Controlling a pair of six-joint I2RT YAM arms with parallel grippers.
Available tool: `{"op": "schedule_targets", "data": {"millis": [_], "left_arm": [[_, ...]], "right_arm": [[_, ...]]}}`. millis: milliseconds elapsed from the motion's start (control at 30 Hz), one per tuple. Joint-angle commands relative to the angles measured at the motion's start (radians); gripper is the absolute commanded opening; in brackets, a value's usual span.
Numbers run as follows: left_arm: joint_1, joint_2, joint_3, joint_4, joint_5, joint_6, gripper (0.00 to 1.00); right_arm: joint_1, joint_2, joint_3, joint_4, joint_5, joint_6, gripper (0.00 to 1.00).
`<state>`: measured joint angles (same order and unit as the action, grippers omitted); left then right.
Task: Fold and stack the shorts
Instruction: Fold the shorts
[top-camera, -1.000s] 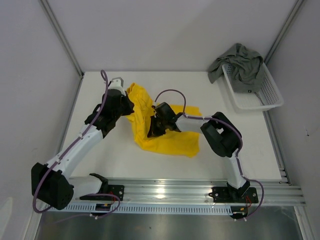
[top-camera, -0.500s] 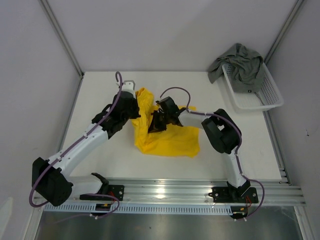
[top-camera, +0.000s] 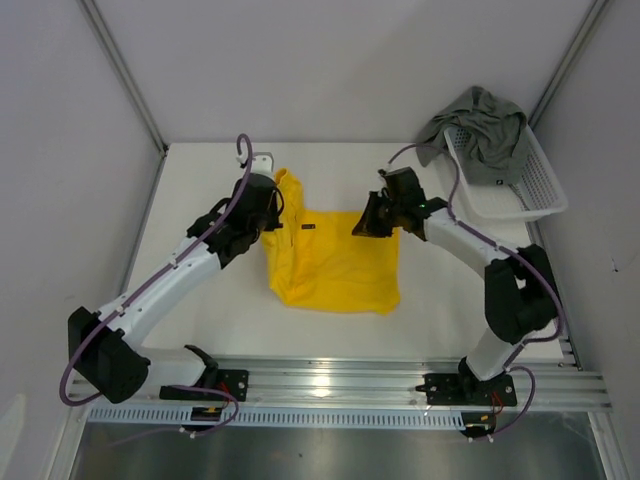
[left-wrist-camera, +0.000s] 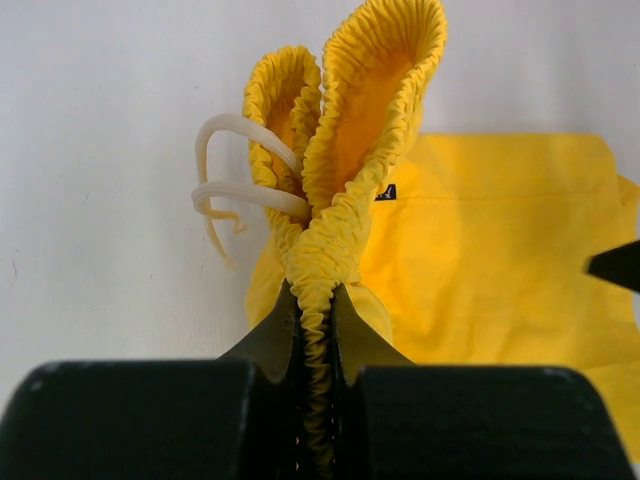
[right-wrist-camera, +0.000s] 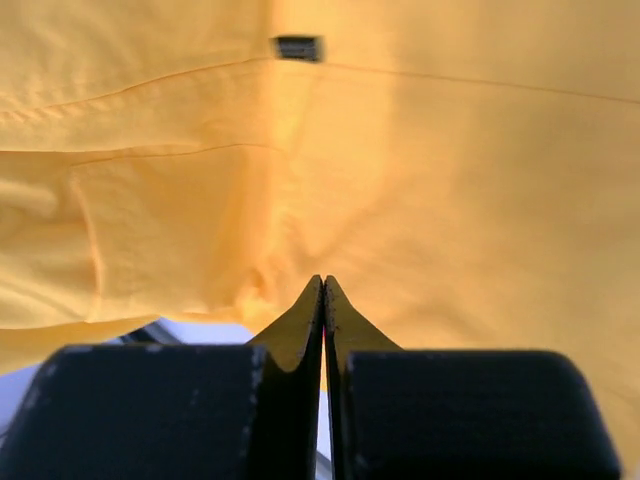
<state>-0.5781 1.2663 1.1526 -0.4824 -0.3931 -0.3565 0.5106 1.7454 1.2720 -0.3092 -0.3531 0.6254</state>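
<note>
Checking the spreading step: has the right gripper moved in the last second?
Yes: the right gripper swung up and rightward in the top view, toward the white basket, moving away empty from the yellow shorts.

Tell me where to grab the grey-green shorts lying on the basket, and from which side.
Pinch the bunched ridge atop the grey-green shorts, coming straight down from above. They lie heaped over the far-left corner of the white basket, so that ridge stands clear of the mesh. The flap hanging outside the rim probably pinches less easily.
</note>
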Motion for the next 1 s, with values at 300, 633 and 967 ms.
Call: {"op": "schedule_targets", "data": {"millis": [300,633,967], "left_arm": [[-0.107,0.111,0.117,-0.018,-0.141,0.030,0.02],[-0.187,0.199,0.194,-0.065,-0.220,0.010,0.02],[-0.276,0.330,0.269,-0.110,-0.250,-0.082,0.02]], "right_arm": [[-0.187,-0.207,-0.273,-0.122,0.224,-0.147,0.37],[-0.201,-0.095,-0.295,-0.056,0.240,-0.153,0.55],[-0.202,-0.026,-0.326,0.022,0.189,-0.136,0.28]]}}
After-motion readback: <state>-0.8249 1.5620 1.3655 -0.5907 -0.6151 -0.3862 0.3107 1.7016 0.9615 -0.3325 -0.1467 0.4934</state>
